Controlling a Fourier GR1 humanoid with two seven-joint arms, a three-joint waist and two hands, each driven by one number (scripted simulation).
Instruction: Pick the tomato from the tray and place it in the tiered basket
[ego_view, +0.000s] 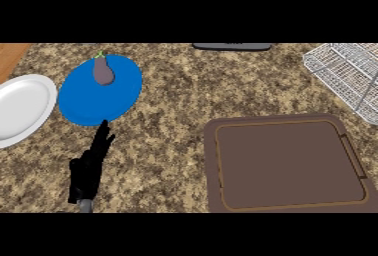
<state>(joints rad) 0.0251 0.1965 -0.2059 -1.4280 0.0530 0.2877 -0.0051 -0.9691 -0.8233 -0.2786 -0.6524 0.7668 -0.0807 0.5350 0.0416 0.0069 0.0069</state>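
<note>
Head view: looking steeply down on a speckled brown desk (177, 125), read from its left edge to its right edge.
White plate (21, 107): at the desk's left edge, partly cut off by the frame, nothing on it.
Blue plate (100, 97): just beside the white plate, on its right; their rims look close to touching, though contact cannot be told.
Eggplant (102, 71): purple with a green stem, lying on the far part of the blue plate, stem pointing to the desk's far edge.
Left hand (90, 167): black, fingers straight and held together, pinching nothing; it shows at the near-left part of the desk, its fingertips at the blue plate's near rim.
Dark object (232, 46): a flat grey-black bar at the desk's far edge, near the middle; what it is cannot be told.
Tray (212, 170): brown, rounded corners, raised rim, at the near-right part of the desk.
Tomato: it shows nowhere, neither on the tray nor elsewhere.
Tiered basket (347, 75): white wire, at the far-right corner, partly cut off by the frame.
</note>
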